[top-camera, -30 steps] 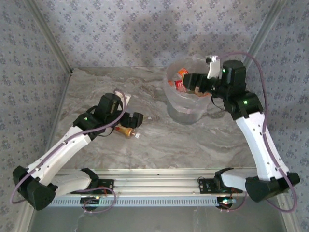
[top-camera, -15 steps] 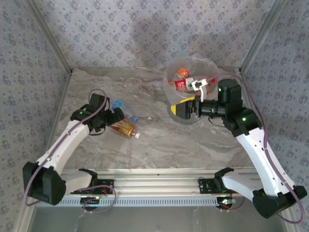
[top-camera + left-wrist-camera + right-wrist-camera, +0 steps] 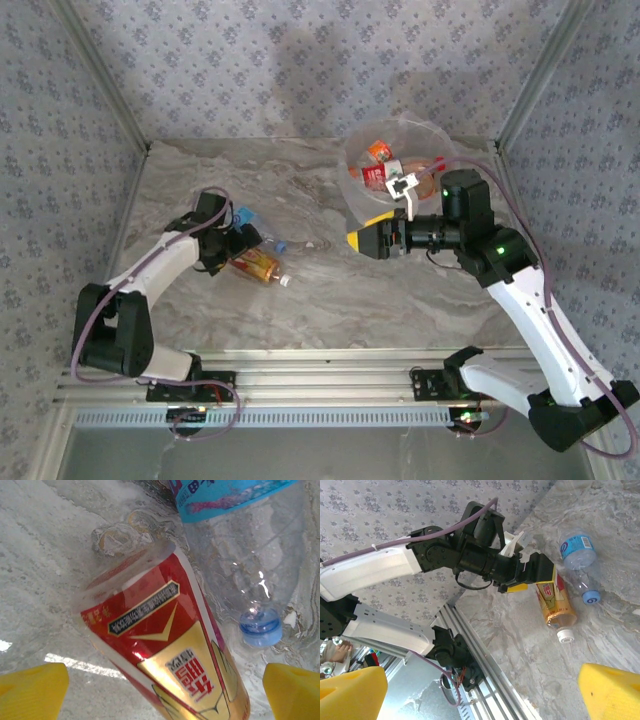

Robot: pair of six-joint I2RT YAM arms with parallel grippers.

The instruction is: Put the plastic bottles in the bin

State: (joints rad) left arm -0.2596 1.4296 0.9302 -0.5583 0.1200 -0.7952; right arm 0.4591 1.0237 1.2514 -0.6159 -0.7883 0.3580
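We note two plastic bottles lying side by side on the bench (image 3: 330,290). The red-labelled bottle (image 3: 165,650) carries a gold panel and Chinese characters we cannot read; the blue-labelled bottle (image 3: 235,495) has a blue cap (image 3: 260,628). We see the left end effector (image 3: 160,690) released, yellow fingers either side of the red-labelled bottle. The right end effector (image 3: 365,240) is released and empty, just before the bin (image 3: 348,170), which holds orange-labelled bottles (image 3: 378,152). Bench grey-veined marble; walls (image 3: 250,70) floral-papered
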